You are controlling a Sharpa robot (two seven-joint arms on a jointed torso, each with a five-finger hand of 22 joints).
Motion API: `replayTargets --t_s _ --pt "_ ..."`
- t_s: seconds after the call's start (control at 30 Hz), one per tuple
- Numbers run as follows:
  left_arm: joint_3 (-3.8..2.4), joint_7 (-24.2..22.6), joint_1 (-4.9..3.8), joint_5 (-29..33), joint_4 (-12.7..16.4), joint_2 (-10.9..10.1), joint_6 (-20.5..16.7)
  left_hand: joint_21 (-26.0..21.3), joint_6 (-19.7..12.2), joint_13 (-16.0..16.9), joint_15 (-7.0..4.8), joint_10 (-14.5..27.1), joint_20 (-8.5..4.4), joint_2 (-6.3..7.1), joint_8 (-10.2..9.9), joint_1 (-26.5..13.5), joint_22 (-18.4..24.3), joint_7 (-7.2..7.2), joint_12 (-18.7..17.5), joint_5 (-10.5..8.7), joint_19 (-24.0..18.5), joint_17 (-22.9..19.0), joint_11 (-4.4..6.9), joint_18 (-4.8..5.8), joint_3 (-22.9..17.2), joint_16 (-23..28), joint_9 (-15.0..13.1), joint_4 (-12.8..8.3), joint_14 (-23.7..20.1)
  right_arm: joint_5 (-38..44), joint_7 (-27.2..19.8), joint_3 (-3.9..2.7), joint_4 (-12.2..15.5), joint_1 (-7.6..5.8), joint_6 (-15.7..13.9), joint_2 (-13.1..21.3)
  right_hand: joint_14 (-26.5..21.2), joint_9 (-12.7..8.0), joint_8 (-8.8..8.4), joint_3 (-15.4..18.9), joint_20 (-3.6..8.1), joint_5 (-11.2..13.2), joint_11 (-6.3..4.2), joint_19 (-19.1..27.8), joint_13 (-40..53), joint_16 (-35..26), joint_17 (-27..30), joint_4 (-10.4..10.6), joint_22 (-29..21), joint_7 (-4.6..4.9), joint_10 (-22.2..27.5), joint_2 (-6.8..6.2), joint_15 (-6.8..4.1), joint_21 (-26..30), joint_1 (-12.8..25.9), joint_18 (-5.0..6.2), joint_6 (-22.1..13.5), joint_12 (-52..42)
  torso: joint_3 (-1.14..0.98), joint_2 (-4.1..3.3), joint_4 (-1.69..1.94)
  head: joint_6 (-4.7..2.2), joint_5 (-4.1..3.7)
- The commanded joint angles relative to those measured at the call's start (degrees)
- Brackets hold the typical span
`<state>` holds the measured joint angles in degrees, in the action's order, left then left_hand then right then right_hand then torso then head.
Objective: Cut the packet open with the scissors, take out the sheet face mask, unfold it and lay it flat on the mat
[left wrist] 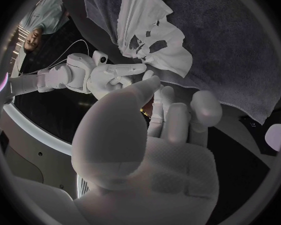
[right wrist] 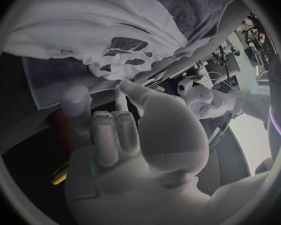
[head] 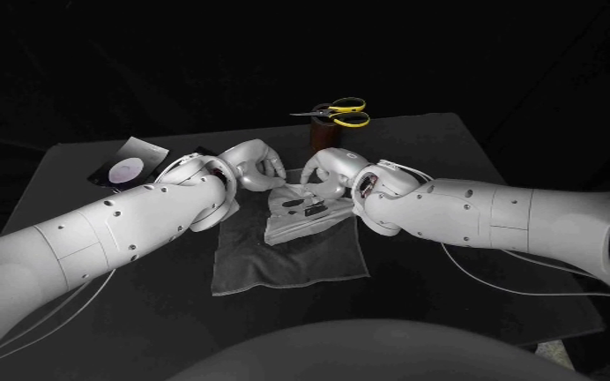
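Risking a tear at the cut-outs or a fold-back if sheet mask point(head: 302, 209) gets tugged from one side only: pinched at far edge by right hand point(head: 328, 169), left hand point(head: 255, 165) just beside same edge, can't tell if gripping. Lying half-spread and rumpled on soft grey cloth mat point(head: 293, 266); thin limp white fabric, eye and mouth holes, clingy-looking.

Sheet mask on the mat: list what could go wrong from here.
1. The mask lies bunched, both hands at its far edge; a pull by the right hand or left hand may tear its cut-outs.
2. The mat could ruck up with it.
3. The scissors lie across the top of a holder just behind the hands; a swing could topple them.
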<state>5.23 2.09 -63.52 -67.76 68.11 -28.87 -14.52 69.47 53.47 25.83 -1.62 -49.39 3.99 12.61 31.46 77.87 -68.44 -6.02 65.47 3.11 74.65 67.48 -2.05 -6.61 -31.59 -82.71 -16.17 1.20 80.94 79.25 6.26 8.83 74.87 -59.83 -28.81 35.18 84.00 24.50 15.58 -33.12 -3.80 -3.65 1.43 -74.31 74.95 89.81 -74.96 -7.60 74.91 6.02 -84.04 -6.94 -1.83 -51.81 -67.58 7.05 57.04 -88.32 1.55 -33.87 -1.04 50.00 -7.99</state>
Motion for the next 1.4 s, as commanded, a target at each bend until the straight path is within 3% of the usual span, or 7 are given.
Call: replayTargets --t_s 0.03,0.17,0.3,0.5,0.93,1.4 --pt "0.03 0.98 0.17 -2.14 0.7 -0.01 0.09 0.92 0.24 0.74 -0.12 0.17 0.03 0.31 0.82 -0.14 -0.93 0.3 1.34 -0.28 0.82 1.89 0.34 0.72 0.68 -0.8 -0.83 0.14 0.91 4.95 -0.34 0.0 -0.53 0.08 3.13 -0.42 6.0 -0.15 -0.39 0.2 0.02 0.4 0.08 -0.38 14.26 0.19 -15.04 -0.23 2.92 0.27 -5.71 -0.57 -0.29 -0.27 0.02 0.14 0.22 -0.42 0.2 -0.29 0.08 0.0 0.15" --pt "0.06 1.47 0.29 -2.76 1.3 -0.34 0.68 2.54 0.33 1.63 -0.38 0.24 -0.19 0.59 1.96 -0.25 -2.52 0.65 3.02 -0.28 1.92 5.78 0.65 1.12 1.59 -2.34 -2.04 0.43 2.61 5.51 -0.17 0.01 -0.62 0.1 4.23 -0.71 6.0 -0.28 -0.63 0.4 0.0 0.43 0.14 -0.31 14.3 0.19 -15.04 -0.31 2.9 0.35 -5.72 -0.7 -0.21 -0.14 0.09 0.16 0.22 -0.48 0.21 -0.29 0.18 0.0 0.17" --pt "0.08 2.06 0.37 -3.35 1.77 -0.69 1.43 3.03 0.2 2.02 -0.5 0.34 -0.29 0.91 2.46 -0.33 -3.0 0.8 3.75 -0.26 2.21 7.04 0.78 1.24 2.21 -2.85 -2.67 0.58 3.11 5.75 -0.04 0.01 -0.27 0.11 5.53 -0.59 6.0 -0.48 -0.97 0.77 -0.06 0.45 0.24 -0.21 14.3 0.19 -15.04 -0.36 2.89 0.45 -5.72 -0.93 -0.12 0.03 0.3 0.18 0.24 -0.49 0.2 -0.2 0.11 0.0 0.31" --pt "0.09 3.02 0.47 -4.23 2.22 -1.12 2.67 4.21 0.39 2.48 -0.72 0.41 -0.47 0.32 3.19 0.75 -4.18 1.03 4.62 -0.25 2.97 9.44 1.05 1.53 1.9 -3.71 -3.53 0.35 4.07 5.9 0.24 0.01 0.23 0.12 6.1 0.0 6.0 -0.68 -1.31 1.16 -0.13 0.42 0.32 -0.27 14.48 0.19 -15.04 -0.34 2.99 0.52 -5.77 -1.07 -0.04 -0.19 0.53 0.13 0.29 -0.77 0.17 -0.2 0.08 0.0 0.5" --pt "0.1 5.03 0.62 -5.33 2.38 -1.53 6.02 4.46 0.32 2.55 -0.76 0.54 -0.53 0.2 3.25 1.1 -4.43 1.01 4.72 -0.25 3.1 10.58 1.1 1.58 1.62 -4.09 -3.72 0.23 4.51 5.96 0.72 0.01 0.17 0.14 5.55 0.72 6.0 -1.0 -1.92 1.56 -0.22 0.3 0.45 -0.15 14.39 0.19 -15.04 -0.31 2.98 0.68 -5.74 -1.08 0.06 0.01 0.71 0.16 0.06 -0.62 0.15 -0.23 0.06 0.0 0.56" --pt "0.27 6.05 0.98 -5.87 1.35 -0.5 6.53 4.8 -0.35 2.63 -0.71 0.74 -0.55 0.09 2.9 1.19 -4.76 0.82 4.85 -0.25 3.25 11.4 1.0 1.67 1.3 -4.39 -3.8 0.28 4.8 5.66 0.58 0.0 -0.61 0.14 3.85 0.39 6.0 -1.4 -2.74 1.83 -0.38 0.14 0.69 -0.09 14.25 0.19 -15.04 -0.34 3.02 0.97 -5.68 -0.88 0.24 0.05 0.64 0.16 -0.4 -0.4 0.19 -0.26 0.08 0.0 0.61"
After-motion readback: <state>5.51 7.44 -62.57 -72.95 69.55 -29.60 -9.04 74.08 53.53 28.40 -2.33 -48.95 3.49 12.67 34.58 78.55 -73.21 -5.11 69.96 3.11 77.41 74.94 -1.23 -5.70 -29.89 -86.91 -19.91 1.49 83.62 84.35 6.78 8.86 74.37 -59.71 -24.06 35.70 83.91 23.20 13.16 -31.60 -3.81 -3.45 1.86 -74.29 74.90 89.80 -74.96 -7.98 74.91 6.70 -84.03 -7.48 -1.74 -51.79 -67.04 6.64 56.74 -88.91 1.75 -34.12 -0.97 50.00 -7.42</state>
